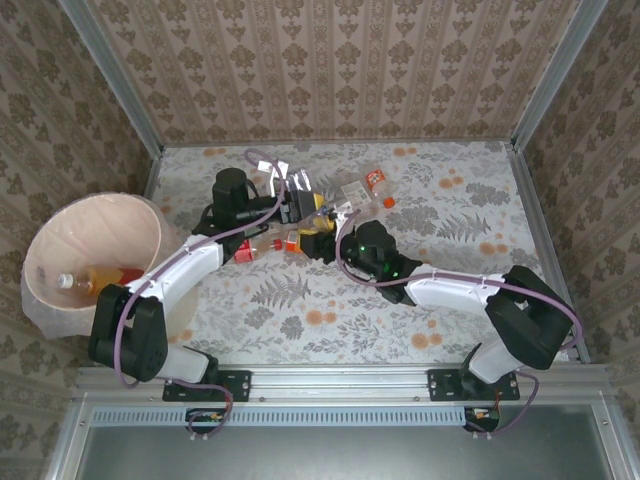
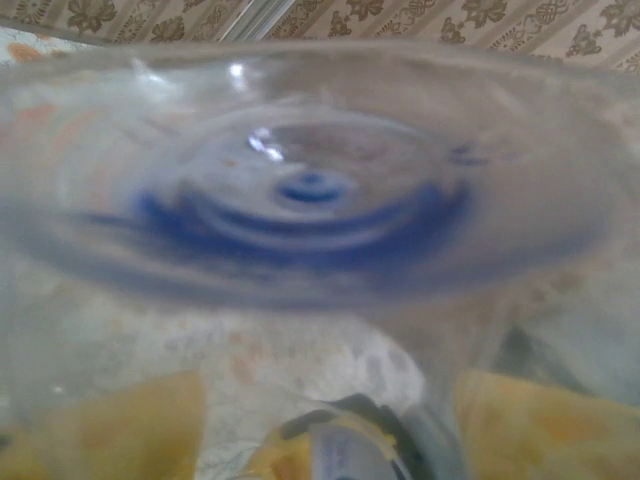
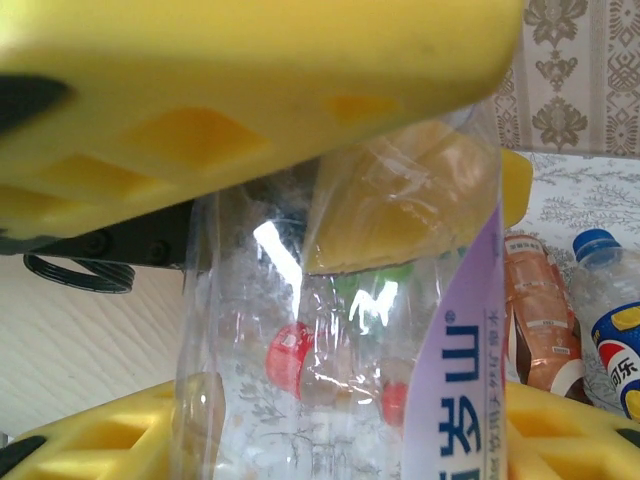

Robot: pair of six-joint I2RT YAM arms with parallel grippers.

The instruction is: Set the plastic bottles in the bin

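Observation:
A clear plastic bottle point(image 2: 310, 190), its blue cap showing through its base, sits right against my left gripper point(image 2: 330, 440). The view is blurred. The yellow fingers point(image 2: 100, 430) stand on either side of the bottle, and contact is unclear. In the top view the left gripper point(image 1: 298, 205) is over a cluster of bottles point(image 1: 300, 236) at the table's middle back. My right gripper point(image 3: 330, 330) is shut on a crushed clear bottle with a purple label point(image 3: 450, 390), beside that cluster point(image 1: 322, 238). The bin point(image 1: 60, 225) stands at the left with an orange bottle point(image 1: 100, 278) inside.
More bottles lie loose: one with an orange cap point(image 1: 375, 182) at the back, one with a red cap point(image 1: 247, 250) near the left arm, and a brown-labelled one point(image 3: 540, 310) next to a blue-capped one point(image 3: 610, 300). Patterned walls enclose the table.

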